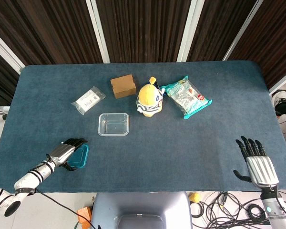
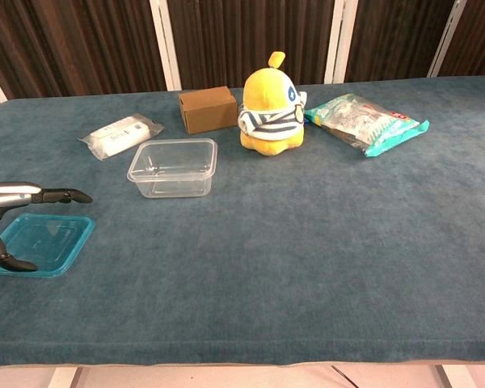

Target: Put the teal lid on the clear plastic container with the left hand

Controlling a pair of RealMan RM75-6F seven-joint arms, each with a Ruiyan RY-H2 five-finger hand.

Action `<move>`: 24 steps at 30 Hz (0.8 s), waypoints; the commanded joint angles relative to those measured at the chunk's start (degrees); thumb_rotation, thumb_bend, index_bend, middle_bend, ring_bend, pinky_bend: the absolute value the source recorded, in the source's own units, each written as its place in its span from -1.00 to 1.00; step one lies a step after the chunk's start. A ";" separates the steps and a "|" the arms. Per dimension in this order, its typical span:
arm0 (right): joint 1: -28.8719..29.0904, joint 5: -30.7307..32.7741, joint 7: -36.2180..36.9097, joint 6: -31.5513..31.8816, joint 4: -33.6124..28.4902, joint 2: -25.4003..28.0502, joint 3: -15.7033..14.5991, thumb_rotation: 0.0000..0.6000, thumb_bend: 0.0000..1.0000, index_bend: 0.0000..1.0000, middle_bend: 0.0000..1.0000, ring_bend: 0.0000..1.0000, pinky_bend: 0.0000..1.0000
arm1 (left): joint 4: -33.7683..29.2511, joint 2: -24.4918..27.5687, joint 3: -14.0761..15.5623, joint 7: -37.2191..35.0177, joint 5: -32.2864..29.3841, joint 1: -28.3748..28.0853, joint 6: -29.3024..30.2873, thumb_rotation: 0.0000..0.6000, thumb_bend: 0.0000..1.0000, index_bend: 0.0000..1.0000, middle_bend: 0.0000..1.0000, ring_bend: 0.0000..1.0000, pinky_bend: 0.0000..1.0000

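A blue-carpeted tabletop (image 1: 190, 152) stood before dark wood-slatted wall panels (image 1: 143, 24) divided by white strips (image 1: 96, 28).

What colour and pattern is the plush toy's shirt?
The plush toy wears a navy and white striped shirt on its yellow body, clearest in the chest view.

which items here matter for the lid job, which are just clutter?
Job: teal lid, under the left hand, flat on the table; clear plastic container, open and empty.

Clutter: cardboard box, yellow plush toy, teal snack bag, small white packet. Right hand idle, open.
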 commanded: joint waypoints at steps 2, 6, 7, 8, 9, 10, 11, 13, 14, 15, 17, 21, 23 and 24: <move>-0.05 0.05 0.22 0.09 -0.13 0.10 0.01 1.00 -0.73 -1.00 -1.00 -1.00 -1.00 | 0.55 -0.35 0.38 0.38 -0.14 -0.19 -0.27 1.00 -0.61 -1.00 -1.00 -1.00 -1.00; -0.09 -0.01 0.38 0.21 -0.11 0.17 -0.01 1.00 -0.73 -1.00 -1.00 -1.00 -1.00 | 1.17 -0.83 0.95 1.50 -0.60 -0.44 -1.09 1.00 -0.61 -1.00 -1.00 -1.00 -1.00; -0.13 -0.02 0.53 0.21 -0.04 0.26 -0.07 1.00 -0.73 -1.00 -1.00 -1.00 -1.00 | 1.31 -0.95 1.01 1.82 -0.81 -0.48 -1.22 1.00 -0.61 -1.00 -1.00 -1.00 -1.00; -0.05 -0.17 0.48 0.21 -0.18 0.26 -0.05 1.00 -0.73 -1.00 -1.00 -1.00 -1.00 | 1.62 -1.11 1.07 2.27 -1.16 -0.50 -1.42 1.00 -0.61 -1.00 -1.00 -1.00 -1.00; -0.11 -0.09 0.56 0.25 -0.18 0.36 -0.05 1.00 -0.73 -1.00 -1.00 -1.00 -1.00 | 1.81 -1.29 1.11 2.67 -1.44 -0.55 -1.61 1.00 -0.61 -1.00 -1.00 -1.00 -1.00; -0.20 -0.19 0.80 0.33 -0.08 0.45 -0.16 1.00 -0.73 -1.00 -1.00 -1.00 -1.00 | 2.09 -1.44 1.14 3.13 -1.79 -0.57 -1.79 1.00 -0.61 -1.00 -1.00 -1.00 -1.00; -0.16 -0.39 0.83 0.42 -0.28 0.49 -0.13 1.00 -0.73 -1.00 -1.00 -1.00 -1.00 | 2.38 -1.59 1.18 3.79 -2.24 -0.59 -2.02 1.00 -0.61 -1.00 -1.00 -1.00 -1.00; -0.27 -0.45 1.13 0.56 -0.18 0.63 -0.18 1.00 -0.73 -1.00 -1.00 -1.00 -1.00 | 2.80 -1.92 1.32 4.85 -2.99 -0.56 -2.40 1.00 -0.61 -1.00 -1.00 -1.00 -1.00; -0.25 -0.45 1.14 0.56 -0.25 0.67 -0.15 1.00 -0.73 -1.00 -1.00 -1.00 -1.00 | 2.93 -2.08 1.39 5.36 -3.47 -0.54 -2.65 1.00 -0.61 -1.00 -1.00 -1.00 -1.00; -0.33 -0.43 1.33 0.62 -0.15 0.75 -0.19 1.00 -0.73 -1.00 -1.00 -1.00 -1.00 | 2.97 -2.22 1.44 5.66 -3.78 -0.52 -2.83 1.00 -0.61 -1.00 -1.00 -1.00 -1.00; -0.28 -0.40 1.24 0.60 -0.20 0.71 -0.14 1.00 -0.73 -1.00 -1.00 -1.00 -1.00 | 3.14 -2.35 1.61 6.33 -4.37 -0.57 -3.34 1.00 -0.61 -1.00 -1.00 -1.00 -1.00; -0.33 -0.40 1.21 0.57 -0.10 0.68 -0.23 1.00 -0.73 -1.00 -1.00 -1.00 -1.00 | 3.47 -2.55 1.79 7.77 -5.24 -0.51 -3.57 1.00 -0.61 -1.00 -1.00 -1.00 -1.00; -0.34 -0.31 1.04 0.53 -0.06 0.62 -0.25 1.00 -0.73 -1.00 -1.00 -1.00 -1.00 | 3.85 -2.89 1.87 8.71 -5.38 -0.25 -2.98 1.00 -0.60 -1.00 -0.98 -0.98 -0.98; -0.29 -0.30 0.93 0.48 -0.11 0.57 -0.24 1.00 -0.73 -1.00 -1.00 -1.00 -1.00 | 4.07 -3.03 1.88 9.05 -5.46 -0.13 -2.74 1.00 -0.60 -1.00 -0.90 -0.91 -0.94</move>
